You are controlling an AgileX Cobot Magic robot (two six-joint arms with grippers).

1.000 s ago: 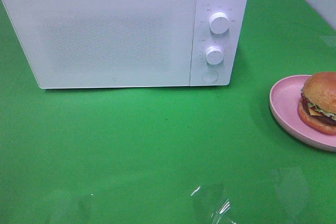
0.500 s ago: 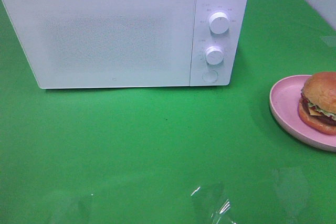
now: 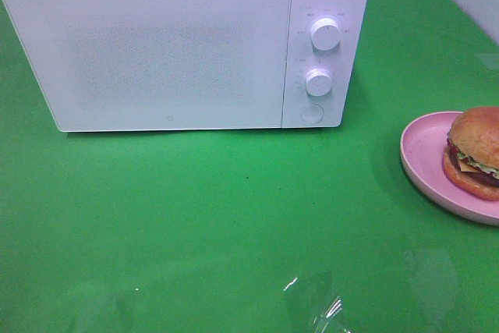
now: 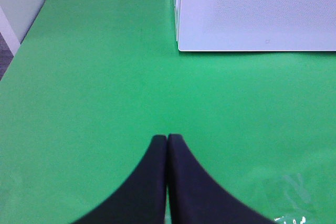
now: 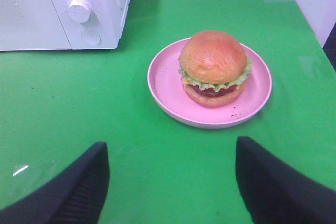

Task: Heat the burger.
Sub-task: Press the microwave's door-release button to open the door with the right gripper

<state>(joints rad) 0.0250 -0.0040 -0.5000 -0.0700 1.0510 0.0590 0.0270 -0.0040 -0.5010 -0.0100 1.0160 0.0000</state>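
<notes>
The burger point(image 5: 214, 66) sat upright on a pink plate point(image 5: 167, 83) on the green counter point(image 3: 195, 216). It was toward the plate's far side, with its lettuce showing under the top bun. In the high view, plate and burger lay at the counter's right side, cut by the frame edge, and well apart from the white microwave point(image 3: 171, 44). The microwave's door was shut. On its panel were two knobs, the upper knob point(image 3: 325, 33) above the lower knob point(image 3: 318, 82), with a round button point(image 3: 312, 113) beneath.

The right gripper point(image 5: 173, 148) was spread wide with nothing between its fingers, short of the plate and not touching it. The left gripper point(image 4: 167, 139) had its fingers pressed together, holding nothing, over bare counter in front of the microwave's corner.
</notes>
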